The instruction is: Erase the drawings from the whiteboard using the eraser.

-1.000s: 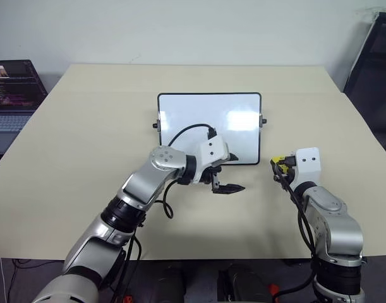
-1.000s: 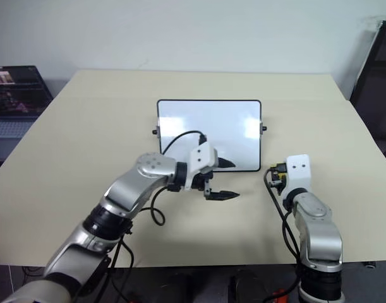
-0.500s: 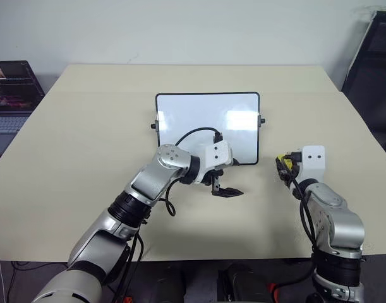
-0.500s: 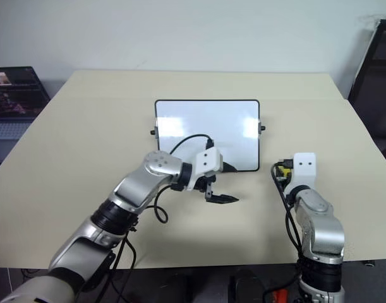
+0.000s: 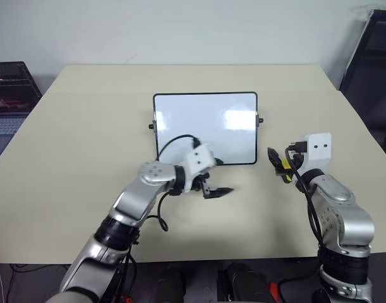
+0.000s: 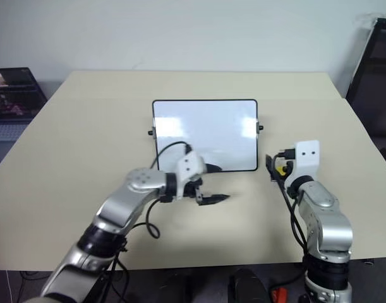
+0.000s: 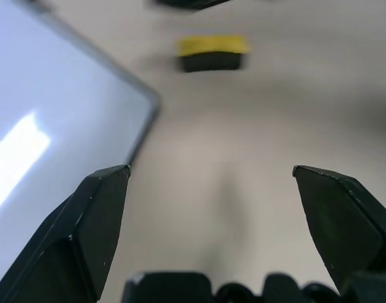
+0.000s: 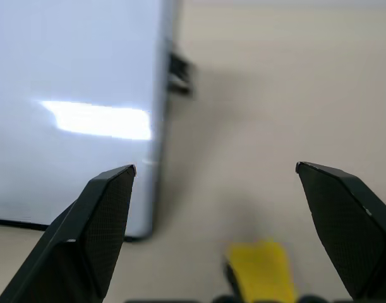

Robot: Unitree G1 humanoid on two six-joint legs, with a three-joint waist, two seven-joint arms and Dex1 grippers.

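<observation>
One whiteboard (image 5: 205,128), one eraser (image 7: 212,53), two grippers, one table (image 5: 85,126). One laptop (image 5: 9,95) off the table's far left edge, screen lit.

Whiteboard stands near the table's middle, black frame, a small knob on each side edge. Surface reads white with two bright glare patches; no marker strokes can be made out on it.

Left arm reaches in from the near left, elbow bent, forearm angled toward the board's near edge. Left gripper (image 5: 219,190) sits just off the board's near edge, over bare table, pointing to the right and slightly down. Its two black fingers (image 7: 91,221) stand wide apart with nothing between them.

Right arm rises from the near right, forearm nearly upright, wrist held above the table. Right gripper (image 8: 218,189) points forward, beside the board's right edge. Its fingers are spread wide, nothing between them.

Eraser: yellow block with dark underside, lying on the table just right of the board's near right corner. In the right wrist view it sits low between the spread fingers, below them, not pinched. In the left wrist view it lies ahead of the left gripper, well apart.
</observation>
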